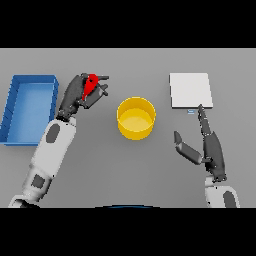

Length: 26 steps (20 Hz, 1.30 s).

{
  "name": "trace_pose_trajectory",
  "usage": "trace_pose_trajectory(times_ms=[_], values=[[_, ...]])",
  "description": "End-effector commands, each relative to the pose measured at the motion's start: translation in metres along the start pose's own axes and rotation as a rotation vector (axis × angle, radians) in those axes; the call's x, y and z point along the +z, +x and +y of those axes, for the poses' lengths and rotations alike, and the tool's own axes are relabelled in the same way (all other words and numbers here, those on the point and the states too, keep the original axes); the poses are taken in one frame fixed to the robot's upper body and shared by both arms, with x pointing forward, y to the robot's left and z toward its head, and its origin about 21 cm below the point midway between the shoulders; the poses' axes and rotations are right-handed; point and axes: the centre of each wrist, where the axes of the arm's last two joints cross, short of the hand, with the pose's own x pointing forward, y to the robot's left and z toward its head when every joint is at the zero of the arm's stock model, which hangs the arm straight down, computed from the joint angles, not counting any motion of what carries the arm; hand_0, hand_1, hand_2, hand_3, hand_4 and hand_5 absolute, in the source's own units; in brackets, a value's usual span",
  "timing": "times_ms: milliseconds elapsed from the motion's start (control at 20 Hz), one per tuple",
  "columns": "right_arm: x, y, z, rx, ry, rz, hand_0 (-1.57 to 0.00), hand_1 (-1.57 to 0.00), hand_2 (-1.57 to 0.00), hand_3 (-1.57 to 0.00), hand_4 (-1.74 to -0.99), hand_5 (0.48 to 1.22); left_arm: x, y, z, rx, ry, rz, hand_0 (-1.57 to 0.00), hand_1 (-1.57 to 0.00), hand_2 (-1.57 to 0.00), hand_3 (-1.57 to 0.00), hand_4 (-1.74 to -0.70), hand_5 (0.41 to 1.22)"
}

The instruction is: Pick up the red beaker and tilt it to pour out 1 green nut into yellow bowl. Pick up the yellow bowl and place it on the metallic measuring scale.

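My left hand [79,93] is shut on the red beaker [90,85], holding it above the table left of the yellow bowl [136,118]; only a narrow red part of the beaker shows between the fingers. The bowl stands upright at the table's middle, and I cannot make out a nut inside it. The metallic measuring scale [190,90], a pale square plate, lies at the back right. My right hand [207,145] rests open in front of the scale, its fingers pointing toward the scale's near edge, to the right of the bowl.
A blue tray [14,107] sits at the far left edge of the table, just beside my left forearm.
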Motion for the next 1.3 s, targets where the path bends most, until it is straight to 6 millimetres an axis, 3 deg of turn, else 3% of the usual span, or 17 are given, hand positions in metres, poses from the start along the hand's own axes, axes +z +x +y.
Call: trace_pose_trajectory(times_ms=[0,300,600,850,950,1000,1200,1250], values=[[-0.001,0.002,-0.001,0.009,0.000,-0.003,0.00,0.00,0.00,0.00,-1.256,0.671,0.000,0.003,0.001,-0.046,-0.026,0.001,-1.56,-1.56,-1.56,-1.56,-1.73,1.125],[0.001,0.000,0.002,0.001,0.008,0.026,0.00,0.00,0.00,0.00,-1.254,0.680,-0.006,0.015,0.003,-0.212,-0.080,0.030,-1.57,-1.57,-1.57,-1.56,-1.73,1.114],[-0.001,0.006,0.002,-0.006,0.013,0.019,0.00,0.00,0.00,0.00,-1.256,0.690,-0.015,0.035,-0.015,-0.679,-0.174,-0.005,-1.57,-1.57,-1.57,-1.57,-1.74,1.127],[0.004,0.005,0.001,-0.008,0.011,0.014,0.00,0.00,0.00,0.00,-1.274,0.704,-0.024,0.050,-0.022,-0.972,-0.238,-0.063,-1.57,-1.57,-1.57,-1.57,-1.74,1.190],[0.003,0.005,0.001,-0.013,0.009,0.017,0.00,0.00,0.00,0.00,-1.284,0.705,-0.027,0.057,-0.020,-1.066,-0.276,-0.108,-1.57,-1.57,-1.57,-1.57,-1.65,1.201],[0.000,0.005,0.001,-0.024,0.002,0.022,0.00,0.00,0.00,0.00,-1.283,0.702,-0.030,0.065,-0.025,-1.113,-0.294,-0.127,-1.57,-1.57,-1.57,-1.57,-1.67,1.205],[0.003,0.001,0.008,-0.055,-0.010,0.019,0.00,0.00,0.00,0.00,-1.292,0.678,-0.039,0.079,-0.033,-1.323,-0.410,-0.172,-1.57,-1.57,-1.57,-1.28,-1.70,1.215],[0.004,0.000,0.009,-0.064,-0.011,0.016,0.00,0.00,0.00,0.00,-1.294,0.672,-0.039,0.082,-0.039,-1.366,-0.437,-0.200,-1.57,-1.57,-1.57,-1.34,-1.71,1.216]])
